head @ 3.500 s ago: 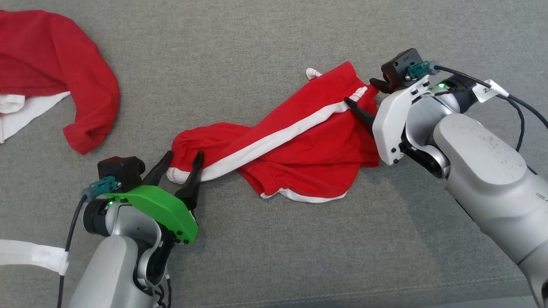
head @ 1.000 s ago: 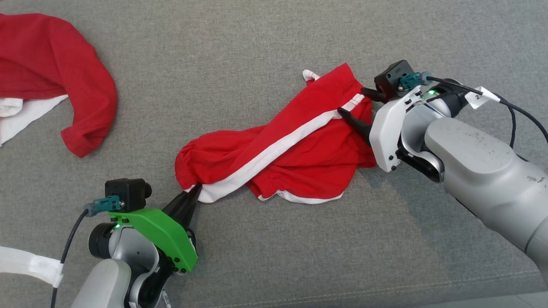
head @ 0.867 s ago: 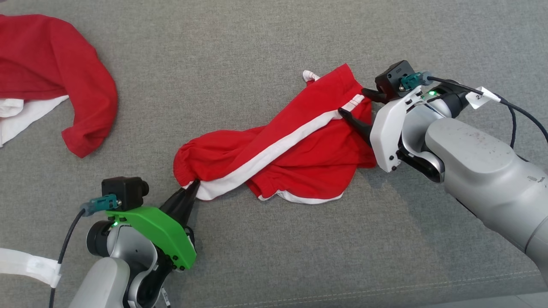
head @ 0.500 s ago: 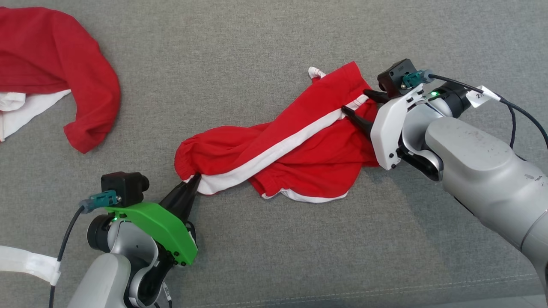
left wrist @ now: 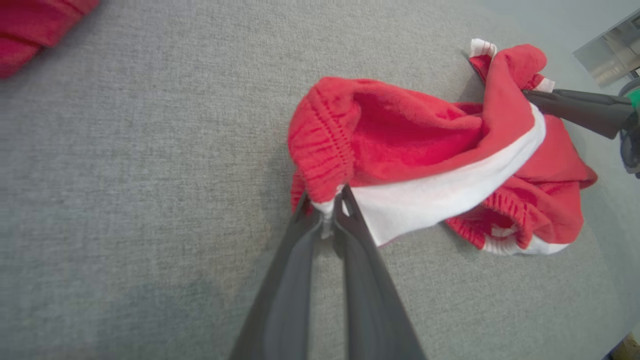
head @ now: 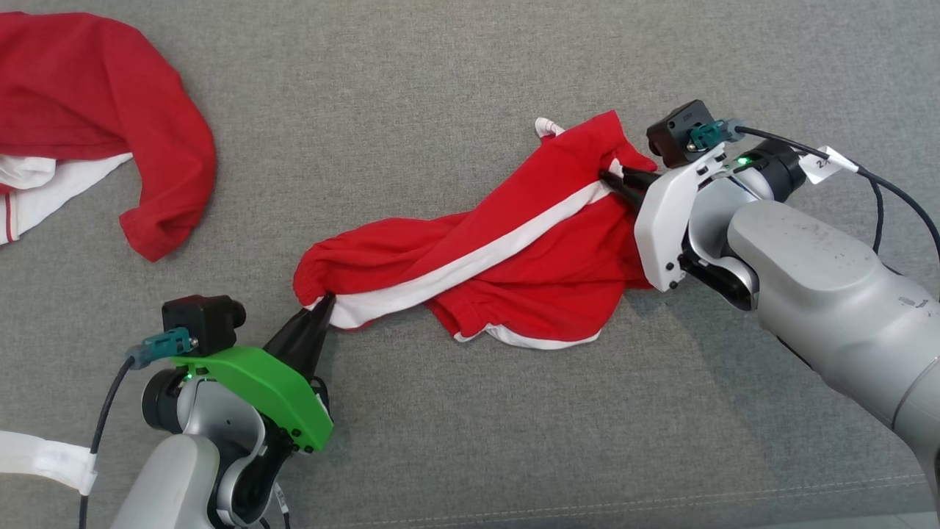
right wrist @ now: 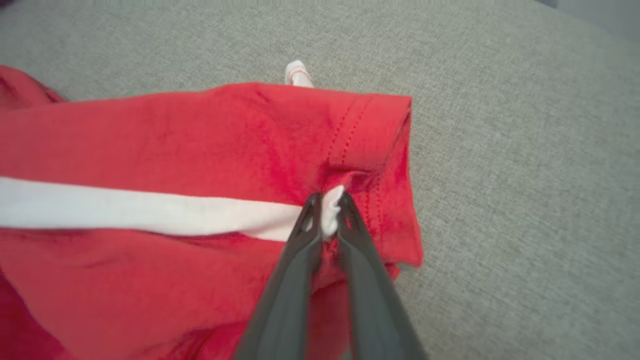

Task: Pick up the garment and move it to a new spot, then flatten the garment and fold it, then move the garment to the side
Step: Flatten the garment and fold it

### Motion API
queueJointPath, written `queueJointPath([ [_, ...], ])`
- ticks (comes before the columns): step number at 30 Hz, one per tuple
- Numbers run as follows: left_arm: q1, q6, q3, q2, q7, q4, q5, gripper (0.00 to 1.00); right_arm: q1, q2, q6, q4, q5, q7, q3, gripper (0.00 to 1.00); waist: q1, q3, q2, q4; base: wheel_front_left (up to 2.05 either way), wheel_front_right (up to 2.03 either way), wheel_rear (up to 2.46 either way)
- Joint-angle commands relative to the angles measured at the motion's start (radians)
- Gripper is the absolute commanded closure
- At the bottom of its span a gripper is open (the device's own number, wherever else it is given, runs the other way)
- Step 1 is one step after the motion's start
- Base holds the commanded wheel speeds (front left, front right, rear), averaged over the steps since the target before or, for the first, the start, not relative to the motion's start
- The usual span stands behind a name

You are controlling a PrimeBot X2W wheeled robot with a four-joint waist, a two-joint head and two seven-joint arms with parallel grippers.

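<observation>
On the grey cushion (head: 440, 88), the red shorts (head: 514, 272) are pinched at 2 ends: waistband in the closed left gripper (head: 324, 301), hem stripe in the closed right gripper (head: 608, 176).

Bright, even light leaves soft shadows beside the garment (head: 514, 272). The right wrist view is slightly blurred.

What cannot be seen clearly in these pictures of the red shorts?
- Head view: the right edge of the red shorts with a white side stripe is hidden behind the right gripper.
- Head view: the second red and white garment is cut off by the left edge.
- Right wrist view: the small white hem corner is small and blurred.
</observation>
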Motion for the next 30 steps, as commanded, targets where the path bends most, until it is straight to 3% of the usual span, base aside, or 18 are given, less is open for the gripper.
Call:
queueJointPath([
  [1, -0.013, 0.006, 0.007, 0.007, -0.008, 0.002, -0.002, 1.00, -0.012, -0.006, 0.000, -0.001, 0.004, -0.008, 0.002, 0.91, 0.0000, -0.002, 0.0000, -0.001, 0.00, 0.00, 0.00],
  [3, -0.012, 0.011, 0.014, 0.010, -0.015, 0.003, -0.003, 1.00, -0.018, -0.010, 0.000, -0.011, 0.012, -0.022, 0.000, 1.00, 0.0000, -0.008, 0.0000, -0.003, 0.00, 0.00, 0.00],
  [13, 0.016, 0.040, 0.068, 0.033, -0.069, -0.046, -0.008, 1.00, 0.008, -0.053, 0.000, -0.109, 0.066, -0.112, -0.039, 1.00, 0.0000, -0.063, 0.0000, -0.027, 0.00, 0.00, 0.00],
  [18, 0.063, 0.060, 0.084, 0.042, -0.084, -0.141, -0.008, 1.00, 0.081, -0.123, 0.000, -0.210, 0.112, -0.200, -0.112, 1.00, 0.0000, -0.100, 0.0000, -0.050, 0.00, 0.00, 0.00],
  [24, 0.171, 0.092, 0.068, 0.023, -0.091, -0.242, -0.013, 1.00, 0.285, -0.205, -0.001, -0.310, 0.111, -0.254, -0.204, 1.00, 0.0000, -0.112, 0.0000, -0.082, 0.00, 0.00, 0.00],
  [30, 0.259, 0.099, 0.025, -0.007, -0.101, -0.206, -0.016, 1.00, 0.514, -0.212, -0.001, -0.328, 0.079, -0.267, -0.300, 1.00, 0.0000, -0.094, 0.0000, -0.124, 0.00, 0.00, 0.00],
])
